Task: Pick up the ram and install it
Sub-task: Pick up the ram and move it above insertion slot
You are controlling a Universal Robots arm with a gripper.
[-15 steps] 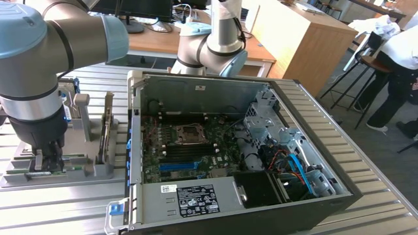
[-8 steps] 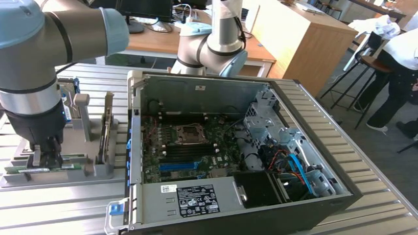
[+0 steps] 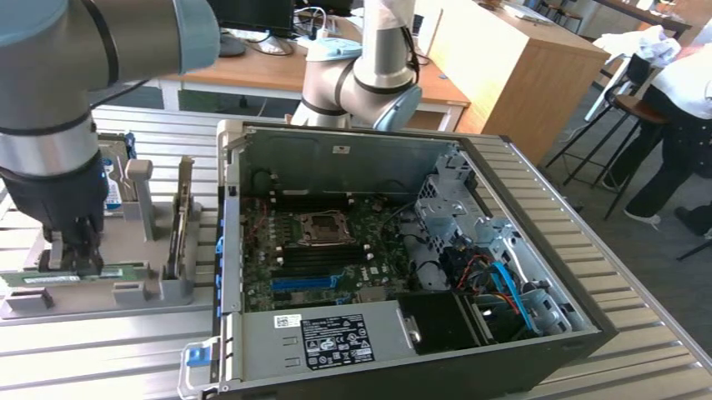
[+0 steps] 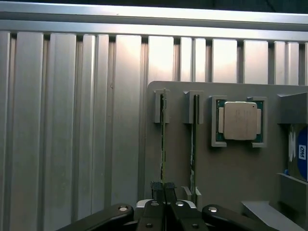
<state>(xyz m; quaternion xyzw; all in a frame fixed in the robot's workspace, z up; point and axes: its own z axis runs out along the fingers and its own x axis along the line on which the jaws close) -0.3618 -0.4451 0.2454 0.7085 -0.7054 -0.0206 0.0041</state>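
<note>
Over on the exterior view's left, the robot arm (image 3: 45,158) points straight down at a grey parts holder (image 3: 150,287) sitting on the ribbed aluminium counter (image 3: 100,358). The jaws are squeezed pretty much shut, pinching the top edge of the ram (image 3: 120,271). That's the green stick with the white label, held on edge just above the holder's near slot. In the wrist view the ram (image 4: 162,139) runs thin-edge-up away from the fingertips (image 4: 156,187), with its far end raised above a grey bracket. It has bare counter slats on one side and a second stick (image 4: 194,139) just beside it on the other. Past that sit the square silver processor (image 4: 239,120) and a blue-labelled hard drive (image 4: 302,151).

Moving right, the open computer case (image 3: 333,162) lies on its side just beside the holder, with only a thin strip of counter between them. The motherboard (image 3: 333,279) faces up and the power supply (image 3: 323,337) runs along the near wall. The drive cage (image 3: 456,204) and blue cables (image 3: 509,279) are toward the right. The arm's base (image 3: 356,83) stands behind the case.

Further right a bare band of counter runs out to its edge. Beyond it there's grey floor (image 3: 656,258), a stool (image 3: 632,108) and a person (image 3: 681,92) well apart from the counter. Wooden desks (image 3: 523,58) line the back.
</note>
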